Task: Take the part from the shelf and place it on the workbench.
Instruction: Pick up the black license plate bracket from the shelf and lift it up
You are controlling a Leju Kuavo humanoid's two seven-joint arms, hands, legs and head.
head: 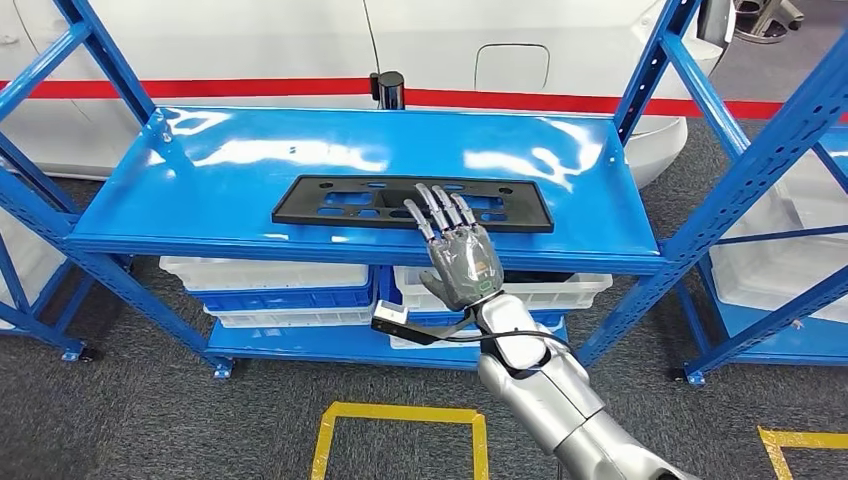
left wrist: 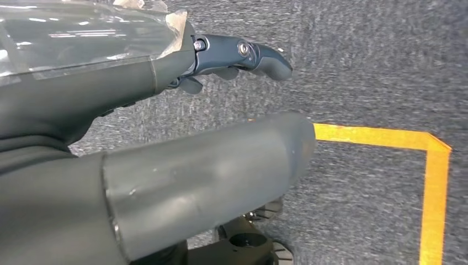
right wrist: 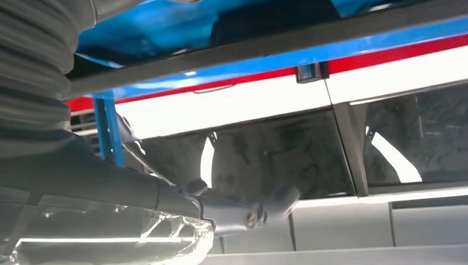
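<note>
Part (head: 412, 203) — a flat black panel — lies lengthwise along the blue shelf (head: 200, 170); right robot hand (head: 458, 256), fingers extended and empty, reaches over its near edge. Left robot hand (left wrist: 165, 110) hangs low — empty.

A vehicle workshop: blue steel shelving (head: 150, 215), stacked bins (head: 270, 285), white car body (head: 300, 45), floor tape (head: 400, 415)

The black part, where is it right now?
Head view: the black part lies flat on the blue shelf, near the front edge, under the right hand's fingertips.
</note>
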